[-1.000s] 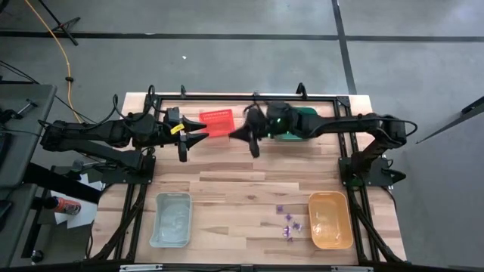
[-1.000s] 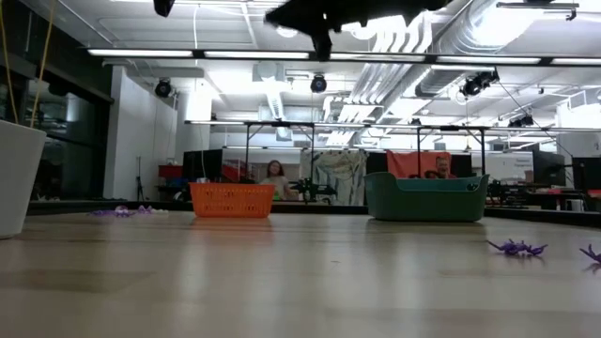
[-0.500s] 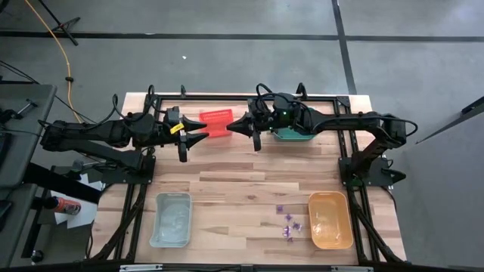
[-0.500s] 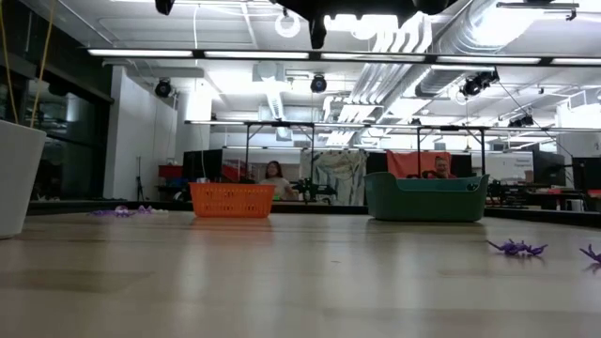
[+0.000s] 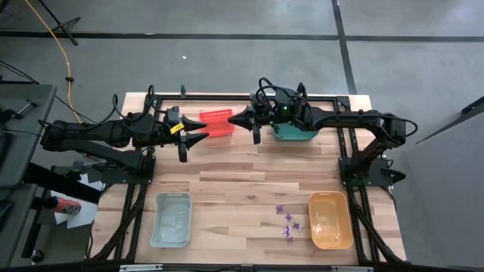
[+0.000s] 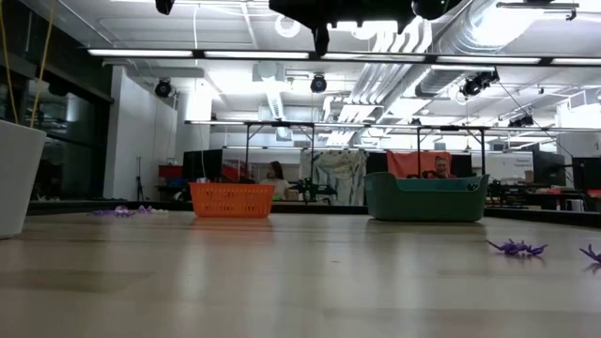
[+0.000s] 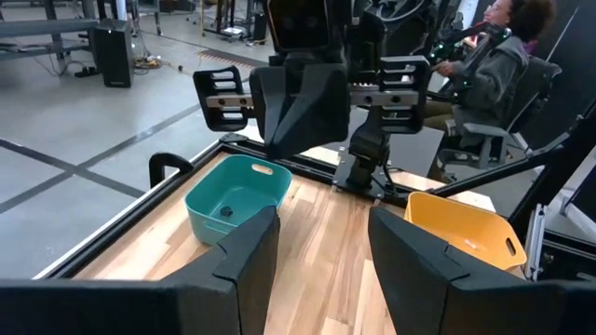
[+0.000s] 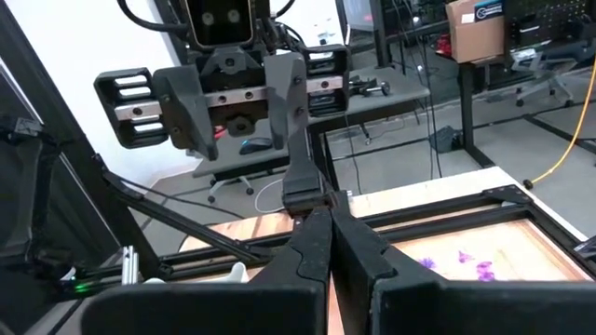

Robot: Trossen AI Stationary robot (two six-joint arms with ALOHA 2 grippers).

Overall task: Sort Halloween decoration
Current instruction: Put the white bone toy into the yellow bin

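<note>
The purple Halloween decoration (image 5: pixel 287 222) lies in a little bunch on the wooden surface (image 5: pixel 242 189), low and right of middle in the high view, just beside the orange bin (image 5: pixel 330 220). The right end effector (image 5: pixel 247 122) hangs high at the top middle, shut tight and holding nothing. The left end effector (image 5: pixel 198 137) waits left of it, open and empty. I think the next good move is to open the right fingers, come down slowly over just one trinket, and pinch it low, because they are thin and spiky.
</note>
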